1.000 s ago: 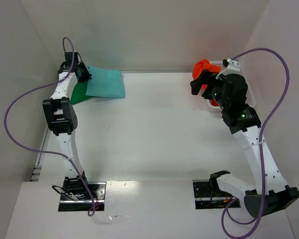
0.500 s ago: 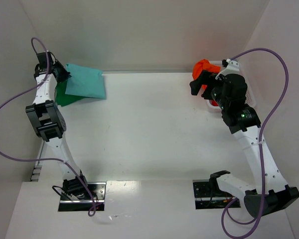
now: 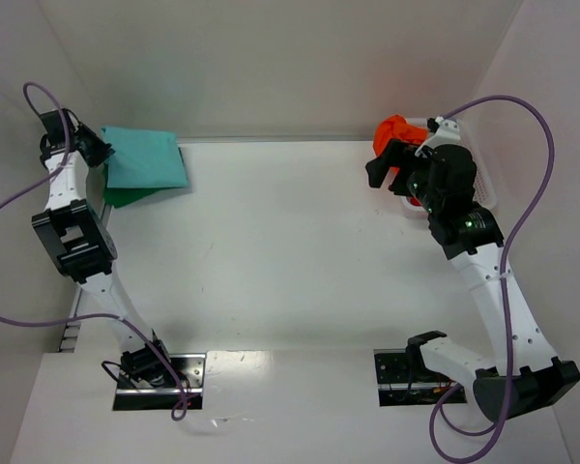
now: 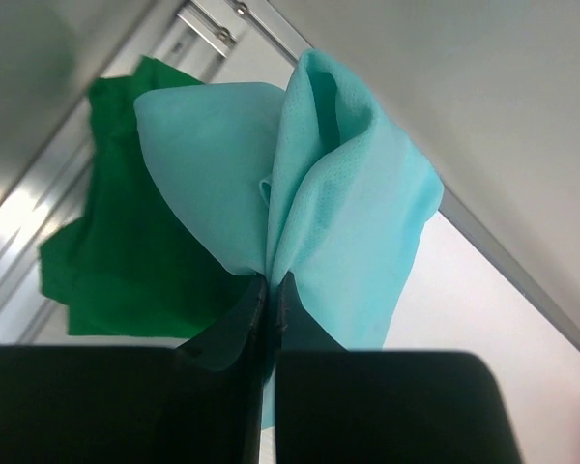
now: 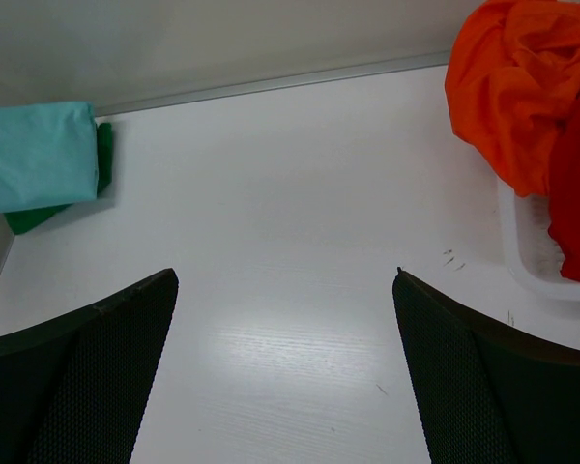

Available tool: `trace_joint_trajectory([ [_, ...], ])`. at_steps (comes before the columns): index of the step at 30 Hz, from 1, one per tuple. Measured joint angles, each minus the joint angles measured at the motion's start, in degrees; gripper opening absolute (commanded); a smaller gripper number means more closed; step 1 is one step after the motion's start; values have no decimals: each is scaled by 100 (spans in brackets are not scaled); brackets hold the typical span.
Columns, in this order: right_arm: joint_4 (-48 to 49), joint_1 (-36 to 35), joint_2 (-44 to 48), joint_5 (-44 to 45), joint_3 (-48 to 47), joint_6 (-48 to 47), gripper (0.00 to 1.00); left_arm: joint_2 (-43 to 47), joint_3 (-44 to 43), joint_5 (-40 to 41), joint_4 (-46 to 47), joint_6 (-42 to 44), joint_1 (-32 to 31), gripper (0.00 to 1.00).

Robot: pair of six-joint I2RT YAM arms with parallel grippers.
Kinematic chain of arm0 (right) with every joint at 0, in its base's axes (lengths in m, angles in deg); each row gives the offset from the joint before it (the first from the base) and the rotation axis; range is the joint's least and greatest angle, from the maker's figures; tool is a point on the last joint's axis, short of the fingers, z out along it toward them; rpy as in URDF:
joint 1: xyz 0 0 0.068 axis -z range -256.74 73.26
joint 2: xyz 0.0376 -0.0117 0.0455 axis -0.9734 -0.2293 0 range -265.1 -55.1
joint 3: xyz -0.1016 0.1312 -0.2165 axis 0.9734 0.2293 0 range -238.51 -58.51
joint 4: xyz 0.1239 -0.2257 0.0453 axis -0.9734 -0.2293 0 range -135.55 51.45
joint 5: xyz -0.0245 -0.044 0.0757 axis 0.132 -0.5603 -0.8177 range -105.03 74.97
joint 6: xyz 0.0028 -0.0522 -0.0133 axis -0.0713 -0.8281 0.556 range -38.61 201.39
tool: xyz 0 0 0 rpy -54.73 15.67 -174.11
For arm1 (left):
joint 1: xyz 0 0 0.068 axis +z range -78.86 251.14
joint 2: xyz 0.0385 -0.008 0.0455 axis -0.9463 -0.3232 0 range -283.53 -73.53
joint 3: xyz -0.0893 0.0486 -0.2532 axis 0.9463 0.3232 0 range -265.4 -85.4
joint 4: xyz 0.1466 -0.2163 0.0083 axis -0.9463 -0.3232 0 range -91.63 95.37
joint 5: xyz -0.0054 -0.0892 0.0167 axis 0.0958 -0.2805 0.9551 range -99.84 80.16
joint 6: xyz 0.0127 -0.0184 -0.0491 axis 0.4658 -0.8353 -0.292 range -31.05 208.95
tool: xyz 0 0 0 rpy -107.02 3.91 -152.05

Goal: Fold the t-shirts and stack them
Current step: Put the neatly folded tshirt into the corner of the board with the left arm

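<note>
Top view, left gripper (image 3: 89,147) at far-left corner, pinching light teal t-shirt (image 3: 147,159) above dark green t-shirt (image 3: 126,196), left wrist, teal cloth bunched between closed fingers, right wrist, right gripper (image 5: 282,280) spread wide, empty, orange t-shirt (image 5: 512,87) and red t-shirt (image 5: 575,193) ahead to its right, seemingly in white basket (image 5: 527,266)

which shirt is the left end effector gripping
The light teal t-shirt, pinched in the left end effector; the dark green t-shirt lies beneath, orange t-shirt and red t-shirt sit in the basket.
</note>
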Motion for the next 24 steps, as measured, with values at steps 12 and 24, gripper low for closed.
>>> trace_joint_trajectory([
  [12,2,0,-83,-57,55,50,97,-2,0,-166,107,-26,221,18],
  [24,4,0,-201,-190,55,66,97,396,1128,820,404,-136,109,98],
])
